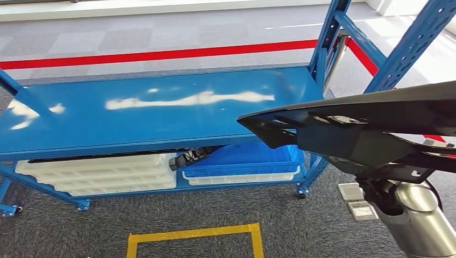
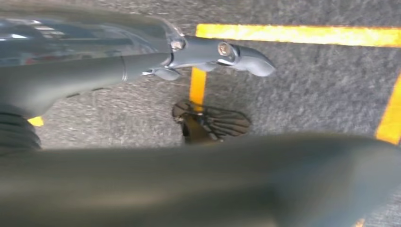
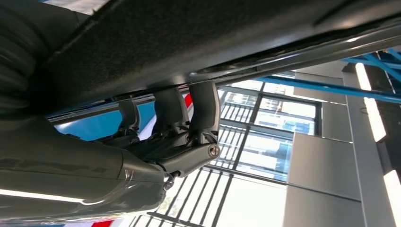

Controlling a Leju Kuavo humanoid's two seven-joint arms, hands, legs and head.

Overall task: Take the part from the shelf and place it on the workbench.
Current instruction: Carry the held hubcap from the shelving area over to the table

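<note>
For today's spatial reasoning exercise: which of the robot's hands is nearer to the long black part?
Right. The right hand holds the long black part from beneath, fingers against its underside. The left hand hangs over the grey carpet by yellow floor tape.

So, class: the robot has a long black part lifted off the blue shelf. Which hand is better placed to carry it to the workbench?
The right hand: its fingers already press up under the black part. The left hand hangs over the carpet, holding nothing.

Grey carpet (image 1: 215, 32) crossed by a red stripe (image 1: 161, 55); yellow tape outline (image 1: 196, 234) on the floor. Large gridded windows (image 3: 269, 137), seemingly bright daylight beyond.
</note>
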